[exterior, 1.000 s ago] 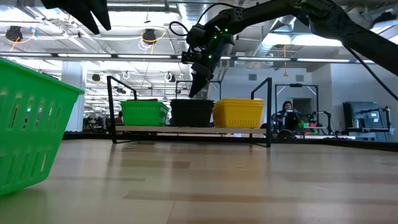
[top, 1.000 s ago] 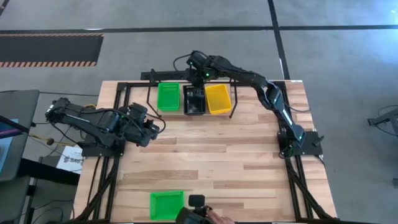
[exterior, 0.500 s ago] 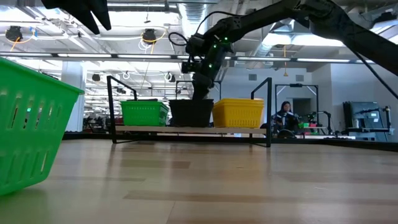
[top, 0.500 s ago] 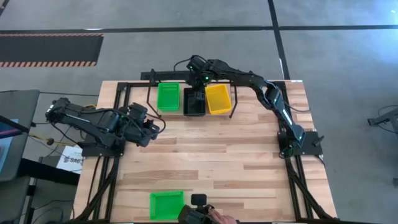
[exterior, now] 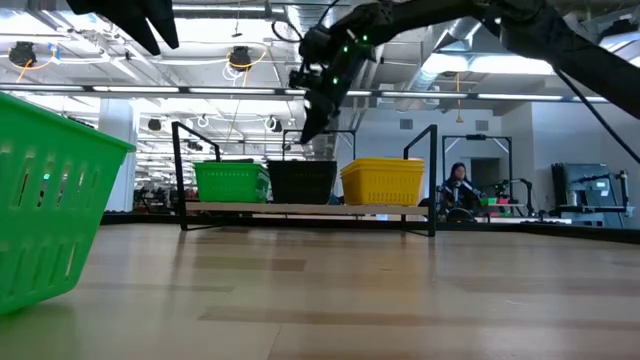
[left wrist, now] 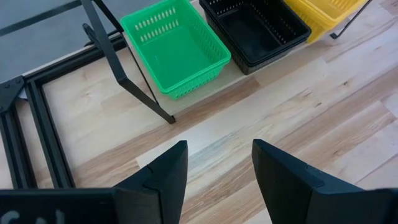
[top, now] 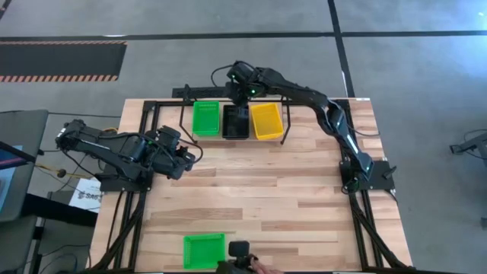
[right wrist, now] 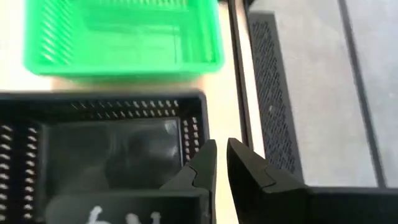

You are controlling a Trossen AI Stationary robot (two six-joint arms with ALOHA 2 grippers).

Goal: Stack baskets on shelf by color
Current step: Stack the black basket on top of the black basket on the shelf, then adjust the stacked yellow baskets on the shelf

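On the shelf at the table's far edge, a green basket, a black basket and a yellow basket stand side by side on their bottoms. My right gripper hovers above the black basket's far end. Its fingers stand a narrow slit apart with nothing between them. My left gripper waits open at the table's left side. Another green basket rests on the table at the near edge.
The shelf's black wire legs rise at its ends. A black frame runs along the table's edges. A small dark object with a person's hand shows at the near edge. Bare wood lies between shelf and near basket.
My right gripper dipped down to the black basket's far end, then rose clear above it again. The black basket has slid a little along the shelf toward the green basket, away from the yellow one.
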